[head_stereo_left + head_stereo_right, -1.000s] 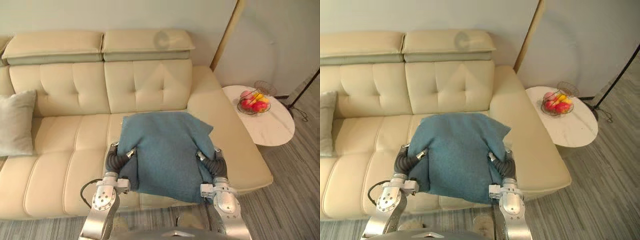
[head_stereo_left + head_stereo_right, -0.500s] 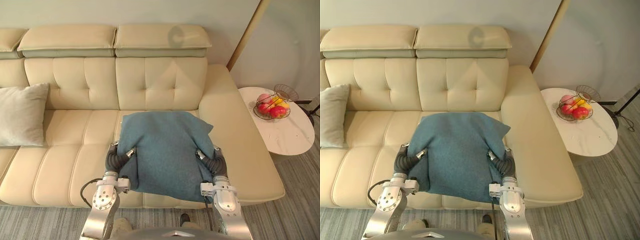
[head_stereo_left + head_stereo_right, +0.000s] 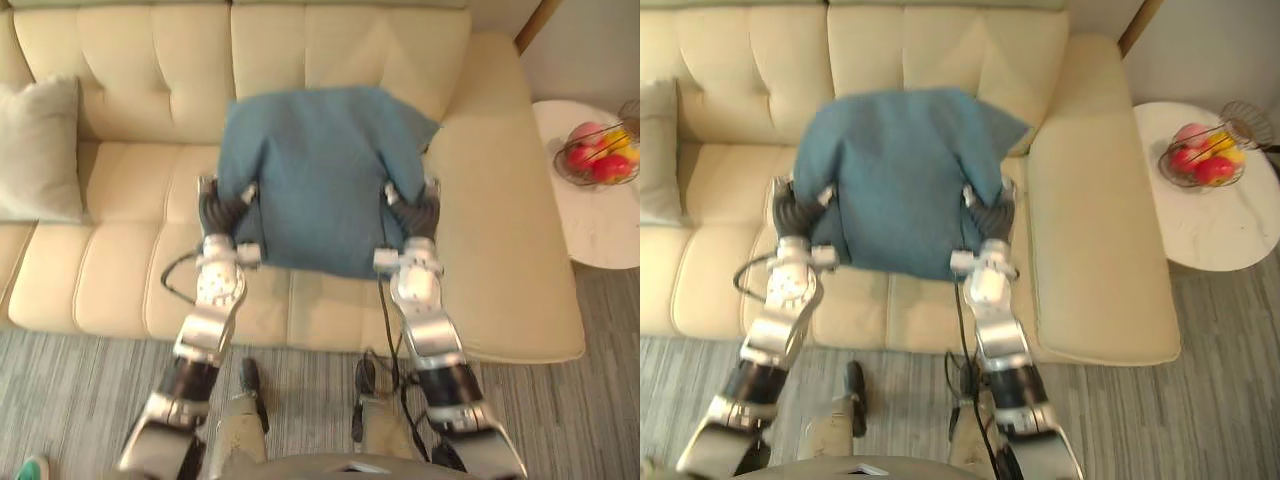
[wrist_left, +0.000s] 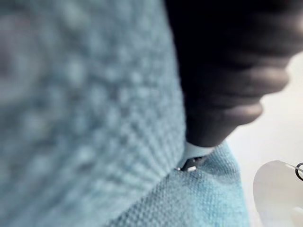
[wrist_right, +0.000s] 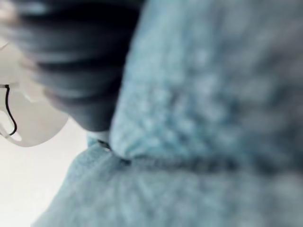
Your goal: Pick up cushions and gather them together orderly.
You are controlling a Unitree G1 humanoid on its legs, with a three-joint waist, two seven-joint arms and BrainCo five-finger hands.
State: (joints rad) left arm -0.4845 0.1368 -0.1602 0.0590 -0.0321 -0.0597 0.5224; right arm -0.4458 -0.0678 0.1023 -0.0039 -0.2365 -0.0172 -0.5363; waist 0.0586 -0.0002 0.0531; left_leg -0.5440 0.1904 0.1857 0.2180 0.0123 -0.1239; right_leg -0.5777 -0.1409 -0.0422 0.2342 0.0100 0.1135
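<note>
**Spotter:** Your head camera has dipped since half a second ago. The tops of the sofa (image 3: 120, 290) backrest have left the view and more floor shows. Both arms now reach further out, and the far edge of the blue cushion (image 3: 320, 170) now overlaps the lower backrest where before it stopped at the seat's back line.

**Second:** Where exactly is it sitting for you?

**Spotter:** You have it between the two hands over the right-hand seat, with its broad face turned up to the head camera. The left hand (image 3: 218, 208) is against one side edge and the right hand (image 3: 412, 214) against the other.

**Second:** Which way does it point?

**Spotter:** It looks close to square, so you get no clear long axis. Its side edges run from the seat's front toward the backrest. The far right corner juts toward the armrest.

**Second:** And the grip?

**Spotter:** I cannot tell whether either hand is spread or clamped. In each wrist view, blue fabric lies right against the dark cover.

**Second:** Anything else nearby?

**Spotter:** A grey cushion (image 3: 40, 150) leans on the backrest well to your left. A round white table (image 3: 600, 235) with a fruit basket (image 3: 597, 160) stands beyond the armrest on your right.
</note>
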